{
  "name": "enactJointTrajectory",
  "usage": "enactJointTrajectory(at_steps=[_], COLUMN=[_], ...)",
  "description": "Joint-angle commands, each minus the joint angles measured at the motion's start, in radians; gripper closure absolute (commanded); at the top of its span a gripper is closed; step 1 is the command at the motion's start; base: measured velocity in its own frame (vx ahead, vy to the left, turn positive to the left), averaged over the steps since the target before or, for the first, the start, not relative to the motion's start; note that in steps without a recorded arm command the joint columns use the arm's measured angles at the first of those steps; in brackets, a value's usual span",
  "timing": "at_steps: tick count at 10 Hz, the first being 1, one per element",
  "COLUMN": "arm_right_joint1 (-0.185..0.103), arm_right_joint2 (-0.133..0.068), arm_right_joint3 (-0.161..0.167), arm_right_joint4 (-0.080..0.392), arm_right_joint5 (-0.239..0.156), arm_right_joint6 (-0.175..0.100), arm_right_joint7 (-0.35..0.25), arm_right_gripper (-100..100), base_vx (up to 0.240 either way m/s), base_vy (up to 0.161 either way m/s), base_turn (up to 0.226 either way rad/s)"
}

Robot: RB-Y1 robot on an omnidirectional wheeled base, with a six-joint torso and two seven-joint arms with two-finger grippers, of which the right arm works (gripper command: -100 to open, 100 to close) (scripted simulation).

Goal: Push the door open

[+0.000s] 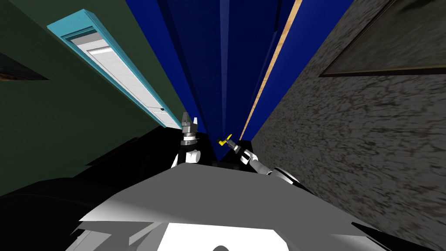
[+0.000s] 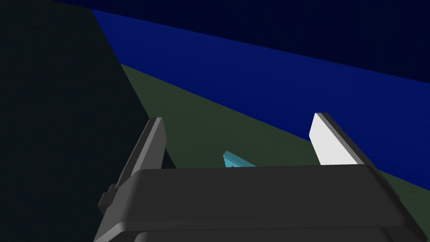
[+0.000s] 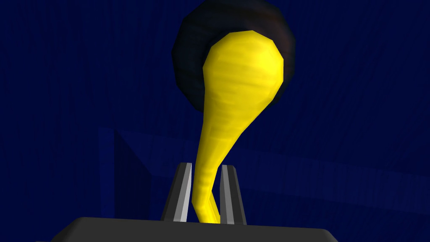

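The right pincer (image 3: 205, 168) is clamped on the thin end of the yellow handle (image 3: 235, 92). The handle's long axis runs away from the fingers to a dark hub (image 3: 184, 50) on the blue door (image 3: 357, 105), right ahead. The left pincer (image 2: 239, 119) is spread wide and empty, near the door's edge.

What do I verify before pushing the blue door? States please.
1. Right pincer shut on yellow handle: ok.
2. Grip sits at the handle's thin end, away from dark rosette: ok.
3. Left pincer open, holding nothing: ok.
4. Left pincer off the blue door: cannot tell.
5. Door already unlatched or ajar: cannot tell.
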Motion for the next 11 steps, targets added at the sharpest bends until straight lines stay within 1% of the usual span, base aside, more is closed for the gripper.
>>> enactJointTrajectory(at_steps=[1, 2, 11], arm_right_joint1=[-0.001, -0.003, -0.003], arm_right_joint2=[-0.002, -0.026, -0.026], arm_right_joint3=[-0.003, 0.034, 0.034], arm_right_joint4=[0.001, -0.016, -0.016], arm_right_joint5=[-0.001, 0.012, 0.012], arm_right_joint6=[-0.004, -0.03, -0.03], arm_right_joint7=[0.0, -0.026, -0.026], arm_right_gripper=[100, 100, 100], base_vx=[0.0, 0.0, 0.0], base_vy=[0.0, 0.0, 0.0], base_turn=[0.0, 0.0, 0.0])
